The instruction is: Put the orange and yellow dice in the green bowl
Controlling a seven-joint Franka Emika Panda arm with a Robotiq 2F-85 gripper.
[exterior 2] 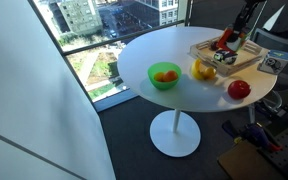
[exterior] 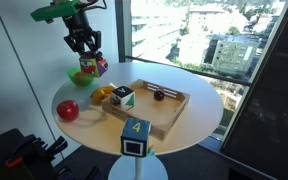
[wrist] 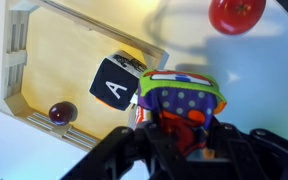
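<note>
My gripper (exterior: 87,50) is shut on the orange and yellow dice (exterior: 97,66), a large multicoloured cube, and holds it in the air. In the wrist view the dice (wrist: 179,95) fills the jaws (wrist: 179,128), above the white table beside the corner of the wooden tray. The green bowl (exterior 2: 164,84) stands on the table apart from the tray, with something orange inside. In an exterior view the bowl (exterior: 76,77) shows partly behind the held dice. The bowl is out of the wrist view.
The wooden tray (exterior: 174,108) holds a white, green and black cube (wrist: 114,85) and a dark plum (wrist: 61,112). A red tomato (exterior: 68,109) and a yellow fruit (exterior 2: 204,70) lie on the round table (exterior: 94,130). A blue-and-yellow "4" cube (exterior: 135,133) sits at its edge.
</note>
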